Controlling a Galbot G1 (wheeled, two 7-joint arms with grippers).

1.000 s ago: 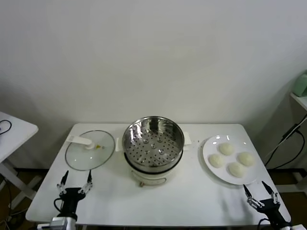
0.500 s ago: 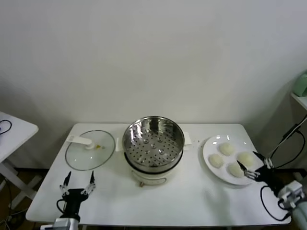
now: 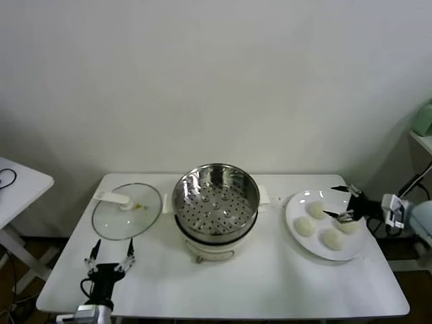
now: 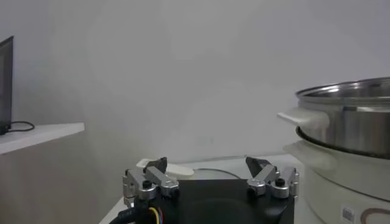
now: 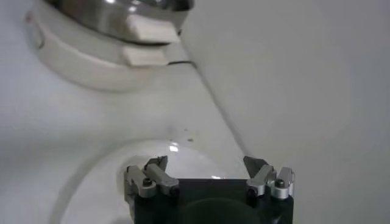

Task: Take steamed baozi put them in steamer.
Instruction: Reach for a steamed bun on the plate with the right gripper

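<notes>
R gripper [image 3: 343, 202] is hovering over the white plate [image 3: 297, 241] at right-centre of the head view, jaws spread wide, holding nothing, just above the far-right bun. All four steamed baozi [image 3: 304, 227] are sitting on that plate, well apart from the steamer [image 3: 216, 200], which is standing at frame centre w/ nothing in it. L gripper [image 3: 108, 256] is idling at lower left, jaws wide, near the glass lid [image 3: 126, 210].

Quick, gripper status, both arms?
Left gripper: open, empty, parked at the table's near left edge.
Right gripper: open, empty, over the white round plate of buns.
</notes>
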